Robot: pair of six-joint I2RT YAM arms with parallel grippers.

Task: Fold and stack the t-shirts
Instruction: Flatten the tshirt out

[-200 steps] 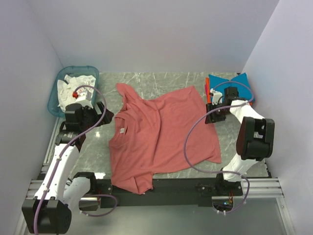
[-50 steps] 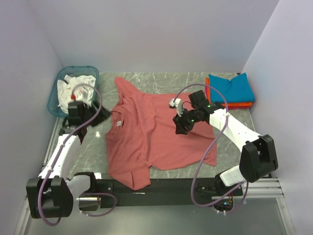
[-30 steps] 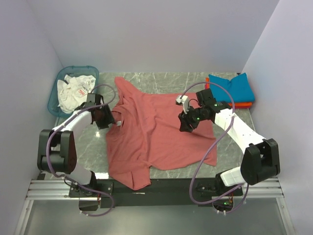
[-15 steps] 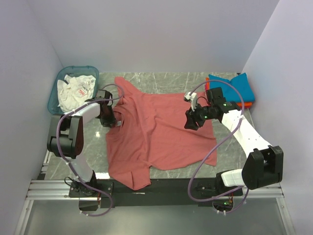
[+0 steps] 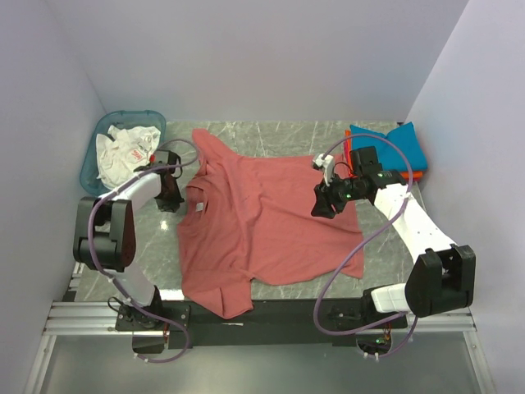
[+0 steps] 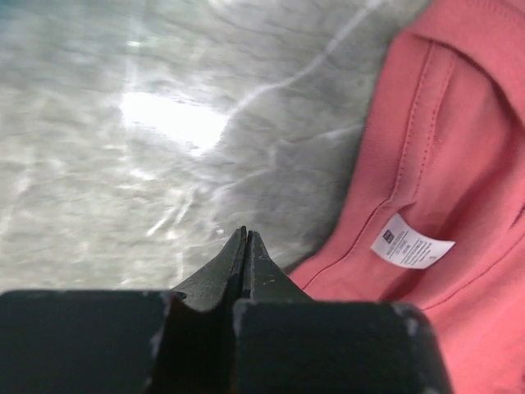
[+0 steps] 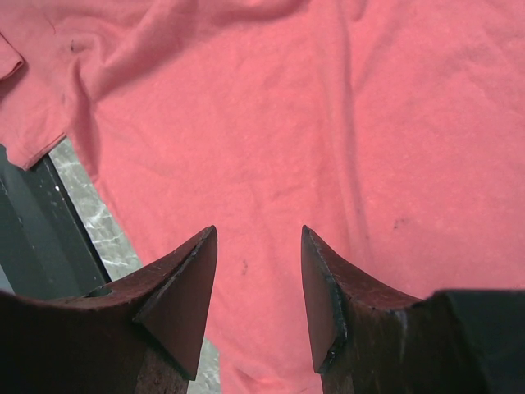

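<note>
A large dusty-red t-shirt (image 5: 262, 222) lies spread on the marble table, its white neck label (image 5: 198, 205) showing at the collar. My left gripper (image 5: 171, 199) sits just left of the collar. In the left wrist view it (image 6: 244, 235) is shut with nothing in it, tips over bare table beside the collar edge and the label (image 6: 410, 242). My right gripper (image 5: 321, 207) hovers over the shirt's right half, open in the right wrist view (image 7: 258, 238), with red cloth (image 7: 328, 123) below it. Folded teal-blue (image 5: 390, 148) and orange (image 5: 348, 146) t-shirts are stacked at the back right.
A translucent teal basket (image 5: 92, 168) holding white cloth (image 5: 123, 148) stands at the back left, close behind my left arm. White walls close in the table on three sides. A black rail (image 5: 279, 312) runs along the near edge, and the shirt's lower corner hangs onto it.
My left gripper has shut and drawn slightly left, off the collar. My right gripper drifted a little to the right over the shirt and stayed open.
</note>
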